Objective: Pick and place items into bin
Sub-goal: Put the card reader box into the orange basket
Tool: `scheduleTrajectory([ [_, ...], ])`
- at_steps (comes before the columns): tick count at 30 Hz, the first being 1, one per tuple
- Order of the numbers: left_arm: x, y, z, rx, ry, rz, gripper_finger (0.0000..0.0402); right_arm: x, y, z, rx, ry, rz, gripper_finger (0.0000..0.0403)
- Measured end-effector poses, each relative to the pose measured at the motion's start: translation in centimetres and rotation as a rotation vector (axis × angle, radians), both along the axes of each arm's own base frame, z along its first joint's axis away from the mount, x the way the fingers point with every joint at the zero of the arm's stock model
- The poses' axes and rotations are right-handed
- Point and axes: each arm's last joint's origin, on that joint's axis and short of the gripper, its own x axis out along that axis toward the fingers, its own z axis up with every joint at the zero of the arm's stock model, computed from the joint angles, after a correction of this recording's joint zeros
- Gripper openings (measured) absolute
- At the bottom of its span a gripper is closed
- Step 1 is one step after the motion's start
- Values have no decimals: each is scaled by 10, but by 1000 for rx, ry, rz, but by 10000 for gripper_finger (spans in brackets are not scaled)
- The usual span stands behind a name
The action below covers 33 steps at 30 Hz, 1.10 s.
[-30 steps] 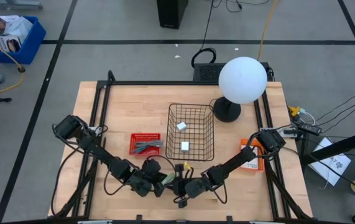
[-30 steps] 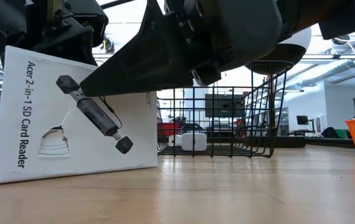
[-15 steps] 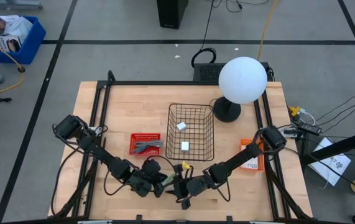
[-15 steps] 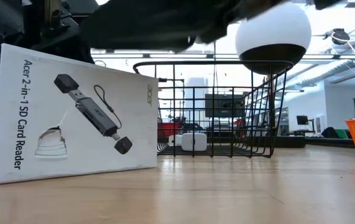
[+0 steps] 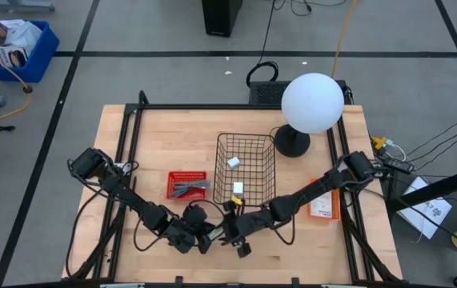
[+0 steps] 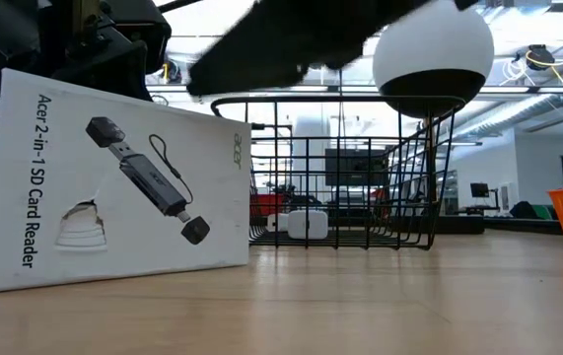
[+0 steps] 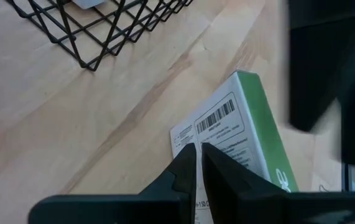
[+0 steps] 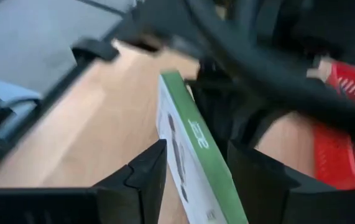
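Handover time, most likely, with one item picked and not yet in the bin; seemed like the middle of the job.

Box (image 6: 118, 177) stood tipped a little on the wooden table (image 5: 164, 144), at about 6 o'clock from the wire bin (image 5: 246, 138) and near it; sat between the two grippers in the high view.

Left gripper (image 7: 197, 146) looked pinched tight on a thin white edge of the box (image 7: 239, 124), with hardly any gap between the fingers; judged to be holding it up.

Right gripper (image 8: 196, 149) was partly open, one finger on each side of the green edge of the box (image 8: 189, 143); not yet squeezed on it, as far as could be seen.

Next move, as a guess: close the right fingers on the box, let go with the left, then lift it toward 12 o'clock, up over the rim and down into the bin; could slip or tip if let go too soon.

Looked flat and white on the big face, with black words and a drawing of a card reader; had a green side and a bar code.

Already lay in the bin: two small white blocks (image 5: 233, 162).

Also seen: red tray (image 5: 188, 186) at 9 o'clock from the bin; round white lamp (image 5: 312, 102) at about 2 o'clock.
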Motion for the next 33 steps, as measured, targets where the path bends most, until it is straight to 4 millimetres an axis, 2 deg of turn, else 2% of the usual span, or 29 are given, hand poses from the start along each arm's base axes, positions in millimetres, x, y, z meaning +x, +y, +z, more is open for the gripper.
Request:
scheduleTrajectory([
  [4, 0, 0, 0, 2, -1, -1, 31, 3, -4, -9, -25, 21, -9, 167],
  [17, 0, 0, 0, 8, -1, -5, 31, 5, -10, -10, -24, 43, -28, 167],
  [33, 1, -2, 2, 27, -27, -30, 31, 0, -5, -13, -51, 73, -5, 167],
])
